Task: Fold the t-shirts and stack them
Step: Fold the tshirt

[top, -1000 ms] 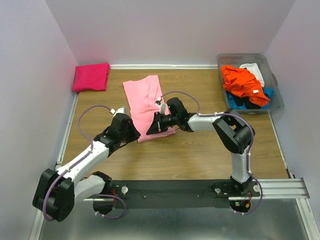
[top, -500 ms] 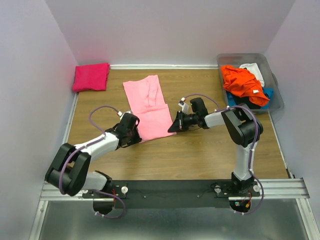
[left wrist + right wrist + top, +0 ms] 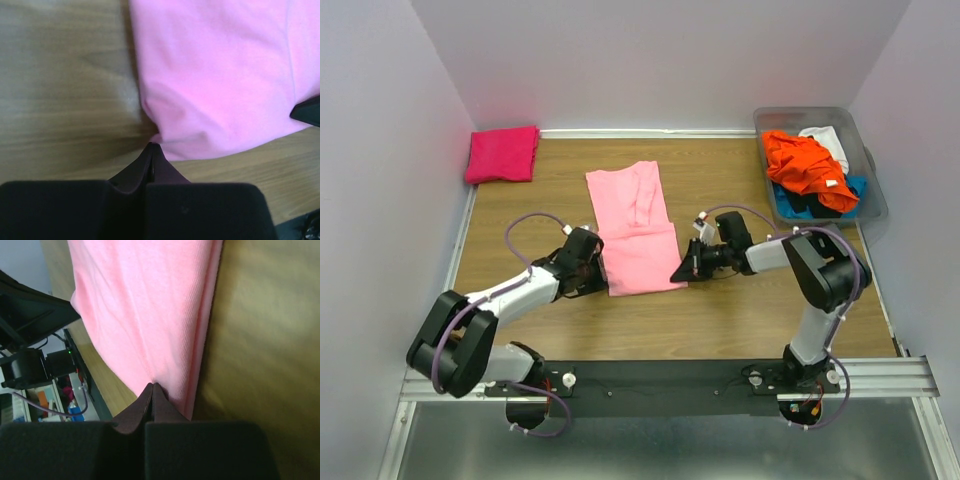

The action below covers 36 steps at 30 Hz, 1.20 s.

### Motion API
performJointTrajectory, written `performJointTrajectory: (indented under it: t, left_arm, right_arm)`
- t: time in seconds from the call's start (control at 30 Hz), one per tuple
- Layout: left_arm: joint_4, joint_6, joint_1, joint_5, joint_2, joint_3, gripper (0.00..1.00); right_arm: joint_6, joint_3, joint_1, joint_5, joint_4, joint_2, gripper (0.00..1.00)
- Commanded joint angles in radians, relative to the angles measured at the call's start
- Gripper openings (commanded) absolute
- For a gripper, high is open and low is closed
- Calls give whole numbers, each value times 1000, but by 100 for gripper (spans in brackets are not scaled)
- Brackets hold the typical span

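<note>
1. Two grippers are working on one garment, the light pink soft cloth t-shirt (image 3: 635, 235). It lies as a long narrow strip in the middle of the brown wooden worktop (image 3: 740, 320), running from the near edge toward the far edge.
2. The left gripper (image 3: 594, 272) has its fingers pressed together at the strip's near-left corner. In its wrist view the cloth puckers into the tips, so it appears to be pinching that corner.
3. The right gripper (image 3: 680, 273) is likewise pressed together on the near-right corner, with pink cloth running into its tips.
4. The step in hand looks like sliding the strip flat along the worktop, to the right and slightly toward the near edge: the sides are already tucked in and the near end is held.
5. The next move calls for both grippers to open and let go of the corners.
6. The folded magenta cloth t-shirt (image 3: 502, 154) waits at the far-left corner. The clear plastic bin (image 3: 873, 205) at the far-right corner holds crumpled shirts.
</note>
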Motion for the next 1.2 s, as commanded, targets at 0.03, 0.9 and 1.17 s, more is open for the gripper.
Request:
performJointTrajectory:
  t: [0.03,0.9,1.17]
  left_arm:
    - [-174,17,-6,-13,-88,21,0]
    - [-306,-206,-213,-146,-89,176,79]
    - [-303,-230,-252,-169,-63,175,80]
  right_arm:
    - [-2,-115,-3,155,-180,-117,4]
    - [-74,219,252,878,-943,-317,59]
    - [-62,230,274,861,-920,-279,55]
